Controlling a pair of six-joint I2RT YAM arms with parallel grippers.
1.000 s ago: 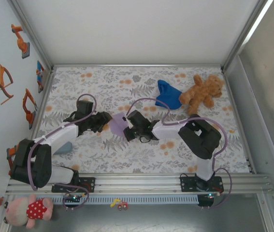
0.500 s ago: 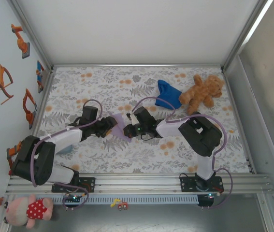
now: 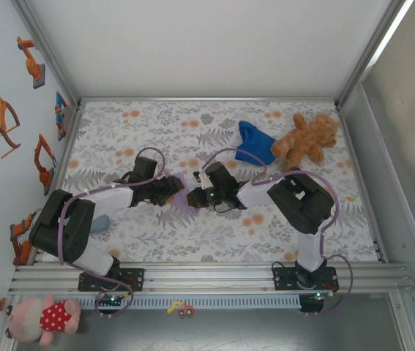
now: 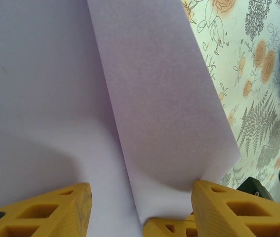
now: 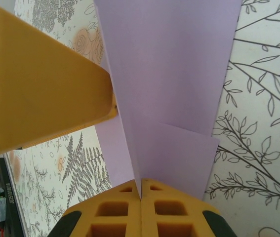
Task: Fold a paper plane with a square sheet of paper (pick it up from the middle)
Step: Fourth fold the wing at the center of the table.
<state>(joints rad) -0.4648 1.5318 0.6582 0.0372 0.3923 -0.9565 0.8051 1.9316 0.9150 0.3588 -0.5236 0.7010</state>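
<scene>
meeting tip to tip at mid-table in top view: left gripper (image 3: 172, 191), right gripper (image 3: 195, 196), lavender paper (image 3: 183, 205) under both on floral mat (image 3: 266, 234).
left wrist: fingers (image 4: 56, 210) spread wide, clamping nothing; folded paper (image 4: 154, 98) lying between, one flap over crease.
right wrist: fingers (image 5: 115, 212) pressed together, pinching upright fold of paper (image 5: 179, 64).

No text, label, brand, number or sign can be read on anything here.
</scene>
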